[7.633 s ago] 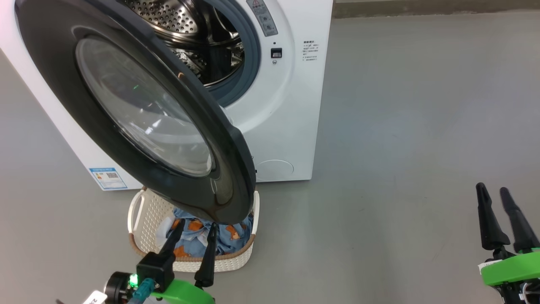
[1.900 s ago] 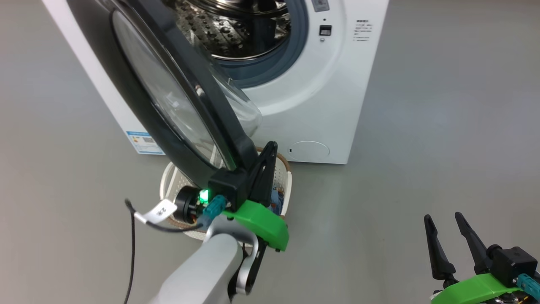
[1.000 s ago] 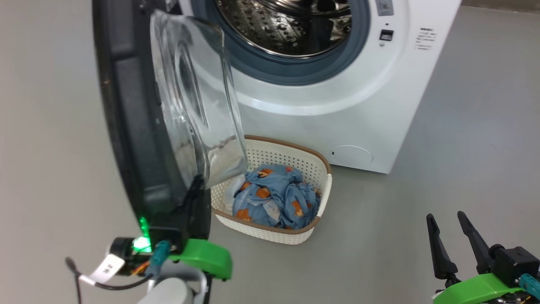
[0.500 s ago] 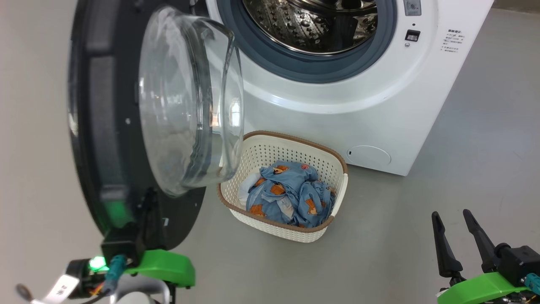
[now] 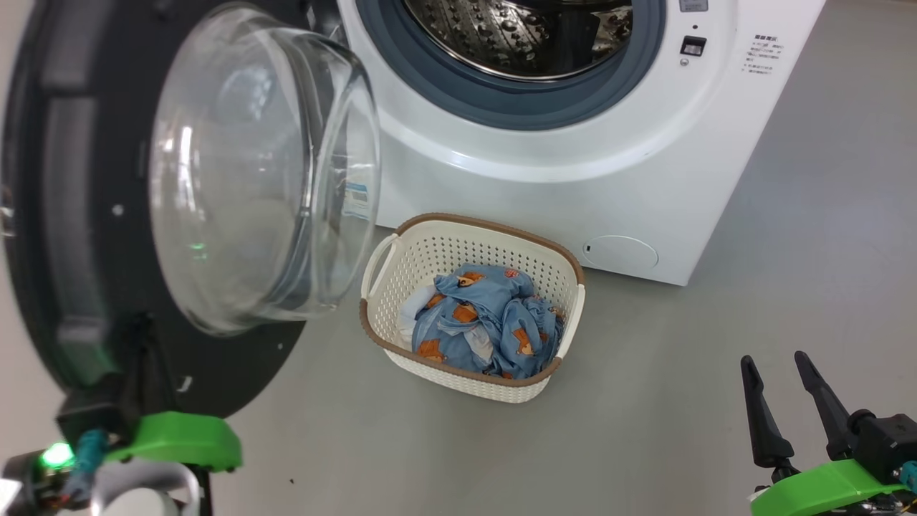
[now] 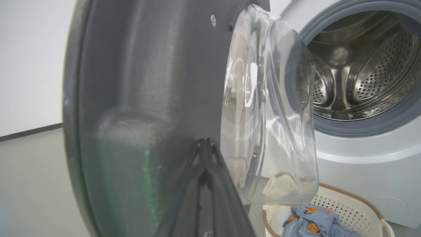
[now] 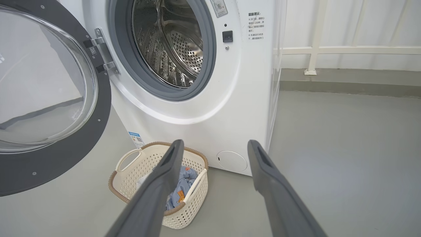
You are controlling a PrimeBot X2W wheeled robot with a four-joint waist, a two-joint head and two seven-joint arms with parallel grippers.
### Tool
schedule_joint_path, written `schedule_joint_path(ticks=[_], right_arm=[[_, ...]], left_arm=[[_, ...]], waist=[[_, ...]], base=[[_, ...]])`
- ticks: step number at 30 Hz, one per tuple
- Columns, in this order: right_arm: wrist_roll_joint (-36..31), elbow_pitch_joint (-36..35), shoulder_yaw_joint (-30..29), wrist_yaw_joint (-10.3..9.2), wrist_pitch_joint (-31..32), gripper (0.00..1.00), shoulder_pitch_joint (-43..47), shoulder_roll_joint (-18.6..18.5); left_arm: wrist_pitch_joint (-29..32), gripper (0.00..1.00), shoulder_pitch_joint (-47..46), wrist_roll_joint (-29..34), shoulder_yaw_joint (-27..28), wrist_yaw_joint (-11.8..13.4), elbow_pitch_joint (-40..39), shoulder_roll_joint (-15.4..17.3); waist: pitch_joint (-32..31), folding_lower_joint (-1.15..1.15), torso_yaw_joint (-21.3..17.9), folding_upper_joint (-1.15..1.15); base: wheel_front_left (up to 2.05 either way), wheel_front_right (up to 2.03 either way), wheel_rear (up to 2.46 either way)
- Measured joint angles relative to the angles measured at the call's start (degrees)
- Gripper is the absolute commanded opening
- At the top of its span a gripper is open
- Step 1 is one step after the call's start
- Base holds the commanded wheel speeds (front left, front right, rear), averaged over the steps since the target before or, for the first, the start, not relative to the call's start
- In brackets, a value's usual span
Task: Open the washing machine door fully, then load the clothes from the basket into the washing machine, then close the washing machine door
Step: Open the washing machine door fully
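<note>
Door step looks about done: washing machine door hangs wide off the washing machine hinge side, drum empty. Left gripper pinched together, tips at the door's inner face, grasping nothing. Right gripper splayed, empty. Clothes all in basket at the machine's foot. Loading and closing left.

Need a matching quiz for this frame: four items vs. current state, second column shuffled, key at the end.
Column 1
1. washing machine door
2. clothes
3. left end effector
4. right end effector

Column 2
A. open, holding nothing
B. shut, against the door's inner face
C. standing wide open, drum exposed
D. heaped in the basket

Pairs: 1-C, 2-D, 3-B, 4-A
</note>
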Motion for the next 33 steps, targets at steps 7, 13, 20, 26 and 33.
schedule_joint_path(ticks=[7, 13, 20, 26, 33], right_arm=[[0.1, -0.1, -0.12, 0.0, 0.0, 1.0, -0.08, -0.18], [0.18, -0.49, -0.18, 0.01, 0.0, 1.0, -0.85, -0.58], [0.2, -0.93, -0.31, 0.0, 0.0, 1.0, -0.88, -1.65], [0.2, -1.14, -0.19, 0.0, 0.0, 1.0, -0.93, -1.87], [0.54, -1.76, -0.14, 0.0, 0.0, 1.0, -2.24, -2.8]], left_arm=[[-0.38, 0.0, 0.06, -1.57, 5.31, -1.64, 2.71, 1.22], [-0.8, 0.0, 0.0, -2.27, 9.99, -5.25, 6.89, 2.01], [-0.8, 0.0, -0.22, -2.01, 16.17, -10.74, 11.47, 2.1], [-0.79, 0.0, -1.5, -1.83, 19.5, -14.94, 15.0, 2.07], [-0.79, 0.0, -4.91, -1.64, 23.4, -19.73, 21.17, 2.09]], waist=[[0.96, 0.0, -0.9, 0.0], [2.04, 0.0, -1.42, 0.0], [3.33, 0.0, -1.81, 0.0], [4.07, 0.0, -1.84, 0.0], [5.35, 0.0, -1.96, 0.0]], base=[[0.0, 0.0, 0.0], [0.0, 0.0, 0.0], [0.0, 0.0, 0.0], [0.0, 0.0, 0.0], [0.0, 0.0, 0.0]])
